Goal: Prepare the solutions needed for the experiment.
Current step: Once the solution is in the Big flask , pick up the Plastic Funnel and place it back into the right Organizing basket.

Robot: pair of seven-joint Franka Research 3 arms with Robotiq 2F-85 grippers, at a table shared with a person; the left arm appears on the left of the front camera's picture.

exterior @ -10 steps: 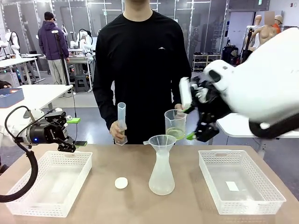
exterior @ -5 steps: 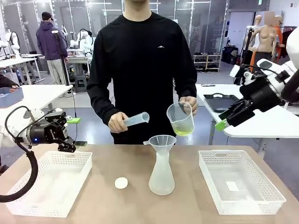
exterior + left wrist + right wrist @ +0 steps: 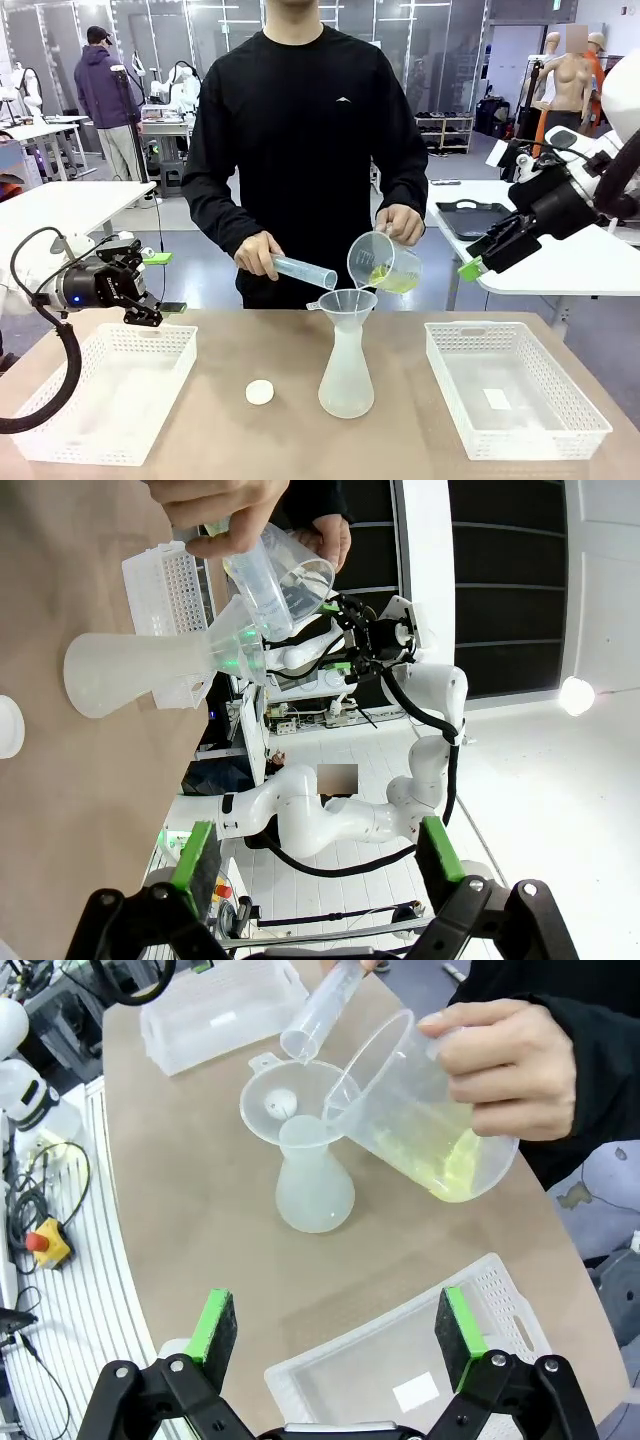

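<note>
Beaker (image 3: pixel 380 262) tipped lower over the funnel (image 3: pixel 347 300)
Yellow-green solution (image 3: pixel 450 1168) pools toward the beaker's lip above the conical flask (image 3: pixel 346 380); the cylinder (image 3: pixel 305 270) now slants down; left claw (image 3: pixel 316 852) and right claw (image 3: pixel 338 1330) gape wide, empty.

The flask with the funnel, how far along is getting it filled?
Done: the funnel sits in the flask. In hand: the person tilts a beaker of yellow-green liquid over the funnel. Left: the pour itself; the liquid has not reached the beaker's lip.
</note>
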